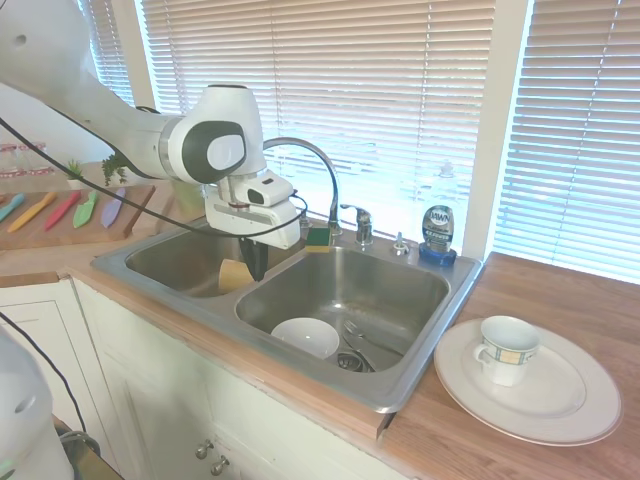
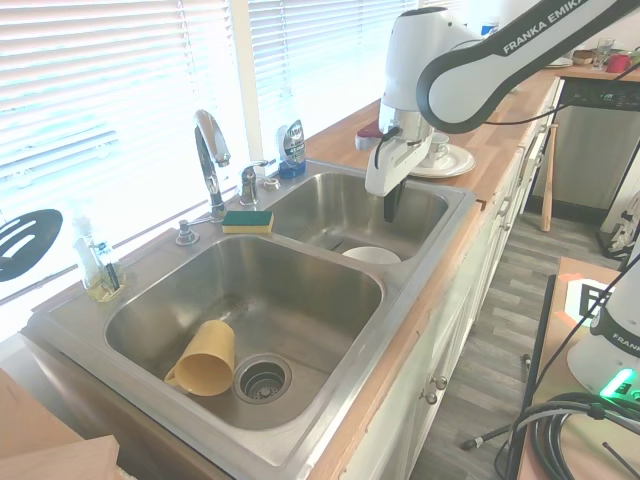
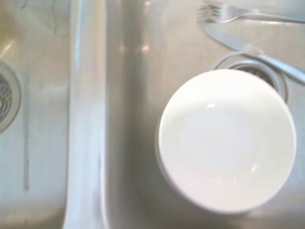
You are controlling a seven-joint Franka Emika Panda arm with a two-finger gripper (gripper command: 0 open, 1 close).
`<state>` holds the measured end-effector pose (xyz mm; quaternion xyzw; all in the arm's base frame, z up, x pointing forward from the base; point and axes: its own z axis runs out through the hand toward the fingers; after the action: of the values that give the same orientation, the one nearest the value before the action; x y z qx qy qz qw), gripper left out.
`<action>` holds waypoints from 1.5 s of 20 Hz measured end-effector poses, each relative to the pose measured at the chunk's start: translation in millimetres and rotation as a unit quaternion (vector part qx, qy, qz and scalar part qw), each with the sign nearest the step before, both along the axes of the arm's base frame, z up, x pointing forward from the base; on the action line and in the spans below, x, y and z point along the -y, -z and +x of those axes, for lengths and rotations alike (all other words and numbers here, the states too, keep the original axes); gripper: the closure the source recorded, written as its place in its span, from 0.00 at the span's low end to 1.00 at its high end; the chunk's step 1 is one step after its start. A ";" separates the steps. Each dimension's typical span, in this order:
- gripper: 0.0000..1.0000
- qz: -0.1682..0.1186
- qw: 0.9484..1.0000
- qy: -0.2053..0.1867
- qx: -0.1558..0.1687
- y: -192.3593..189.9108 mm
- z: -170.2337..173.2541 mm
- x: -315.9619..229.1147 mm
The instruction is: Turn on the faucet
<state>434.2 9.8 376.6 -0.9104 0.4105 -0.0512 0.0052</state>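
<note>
The sink [image 2: 330, 395] is brushed steel, satiny more than mirror-bright, with soft streaks on its basin floors. At its back rim the faucet [image 1: 312, 158] is polished chrome, glossy and reflective. Beside the faucet lies a sponge [image 2: 248, 221], yellow foam topped with a rough green scrubbing layer. Inside the sink, a bowl [image 3: 224, 143] looks like smooth, glazed white ceramic, and a cup [image 2: 204, 359] like matt yellow plastic. The counter [image 1: 560, 460] around the sink is wood with a visible grain and a low sheen.
</note>
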 end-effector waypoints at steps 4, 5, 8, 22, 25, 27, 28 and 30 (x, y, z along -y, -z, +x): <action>1.00 -0.008 1.000 0.008 0.019 1.0 35.2 0.8; 1.00 -0.010 1.000 0.011 0.025 1.3 47.2 1.3; 1.00 -0.015 0.999 0.017 0.044 4.6 88.4 7.8; 1.00 -0.031 0.995 0.017 0.088 -9.1 247.0 7.4; 1.00 -0.034 0.995 0.013 0.090 -8.9 263.5 0.7; 1.00 -0.035 0.995 0.012 0.089 -9.2 268.3 -3.9; 1.00 -0.035 0.995 0.013 0.091 -10.1 269.7 -5.8; 1.00 -0.038 0.994 0.018 0.098 -12.3 271.1 -7.9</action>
<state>705.3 17.7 388.9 -0.8929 0.4225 -0.1556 0.0103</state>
